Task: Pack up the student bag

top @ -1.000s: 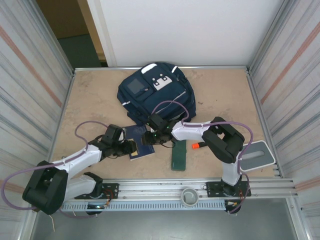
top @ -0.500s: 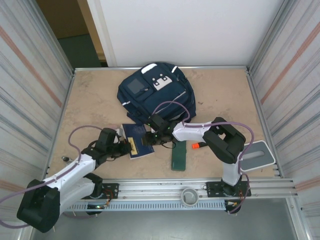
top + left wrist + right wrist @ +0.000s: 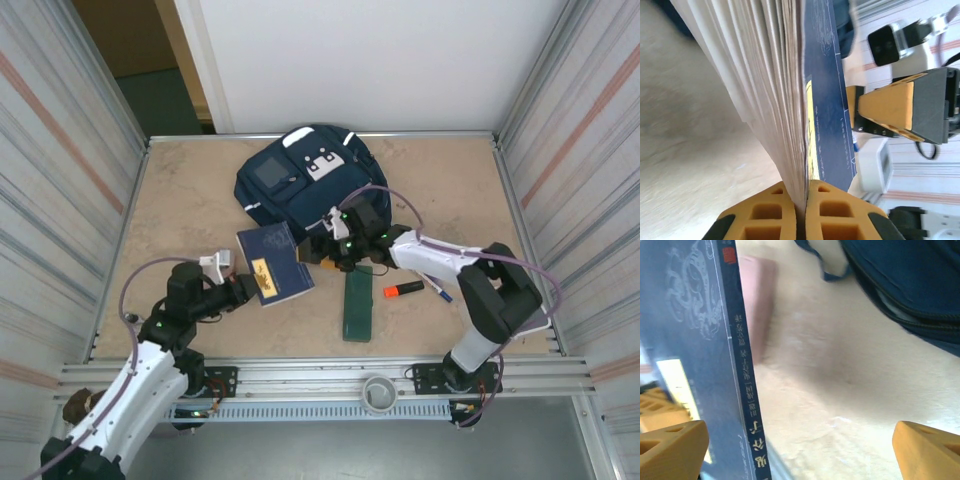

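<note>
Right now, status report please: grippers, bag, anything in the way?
Left gripper shut on book. Right gripper open, beside book. Bag on table, book outside it. Case and marker lie aside.

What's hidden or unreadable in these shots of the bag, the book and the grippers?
Top view: part of the near edge of the student bag lies behind the right gripper, so its opening cannot be judged.
Right wrist view: the spine lettering of the book is blurred, and the left edge cuts its cover.
Left wrist view: the left gripper clamps the book; its cover print is seen edge-on, unreadable.
</note>
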